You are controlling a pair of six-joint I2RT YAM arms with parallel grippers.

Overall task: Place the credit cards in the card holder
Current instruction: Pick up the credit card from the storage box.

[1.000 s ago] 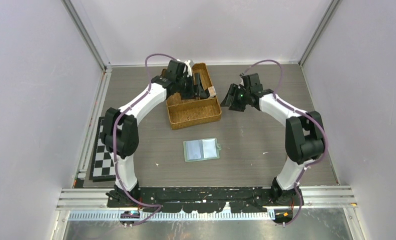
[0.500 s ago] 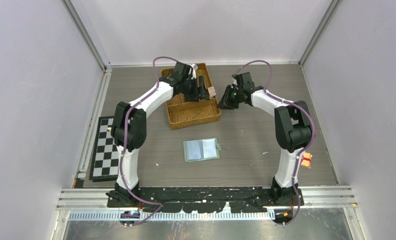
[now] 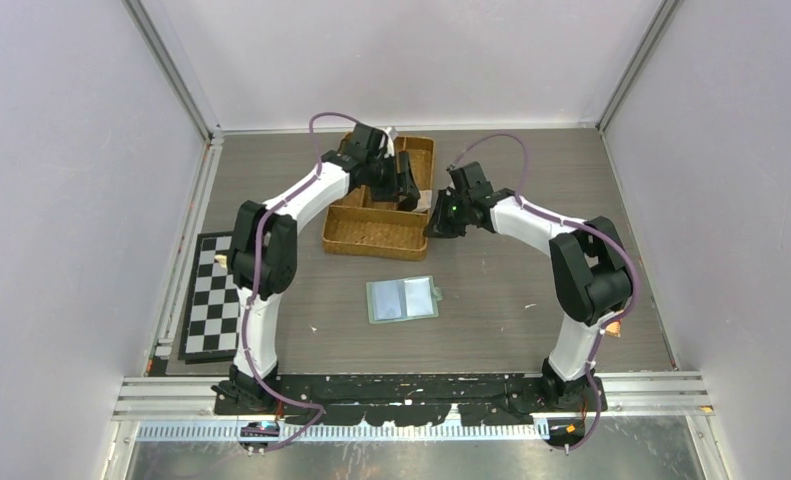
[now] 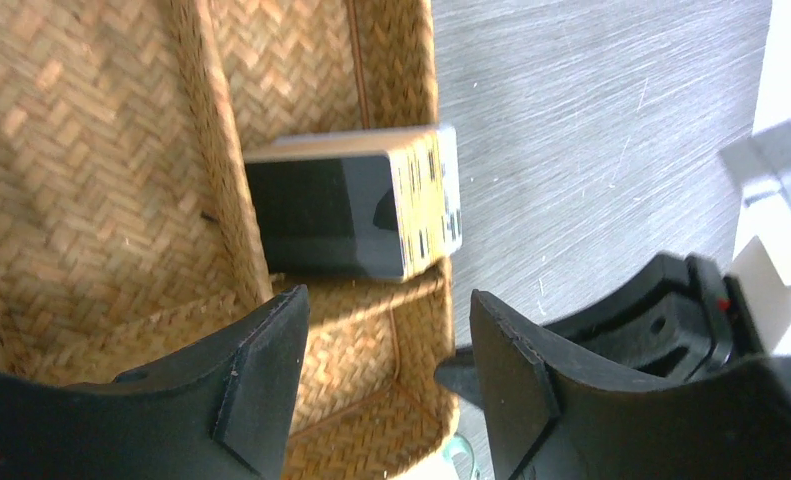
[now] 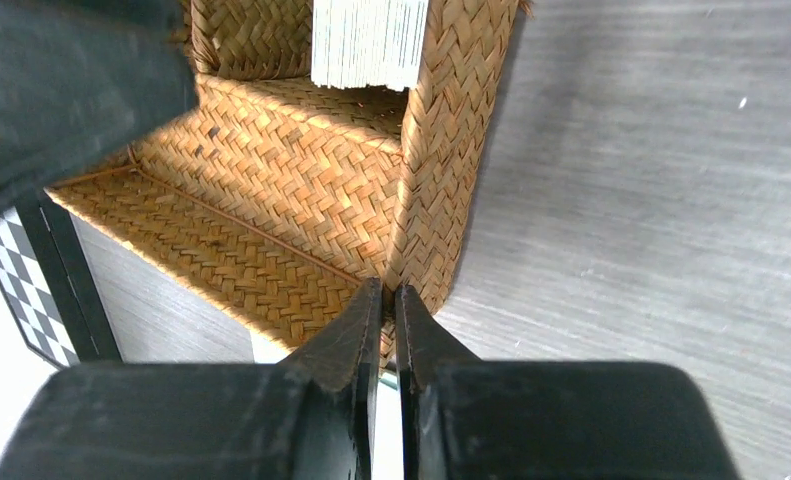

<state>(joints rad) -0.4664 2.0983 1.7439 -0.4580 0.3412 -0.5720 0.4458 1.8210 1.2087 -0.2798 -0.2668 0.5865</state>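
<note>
Woven tray (image 3: 371, 234): brown herringbone wicker, rectangular, split by dividers, on grey wood-grain counter (image 3: 511, 290).
Credit cards (image 4: 331, 215): one stack in the narrow compartment along the tray's outer wall, tilted, glossy dark face up, pale layered edges, one end poking over the rim. Other compartments in view bare wicker.
Card holder (image 3: 403, 299): sage green, open flat, clear pockets up, on counter nearer the arm bases, apart from tray.
Left end effector (image 4: 381, 375): matte black fingers spread, above cards, holding nothing.
Right end effector (image 5: 389, 310): fingers pressed together, tips at the tray's outer wall.
Checkered mat (image 3: 206, 310) at left edge.
</note>
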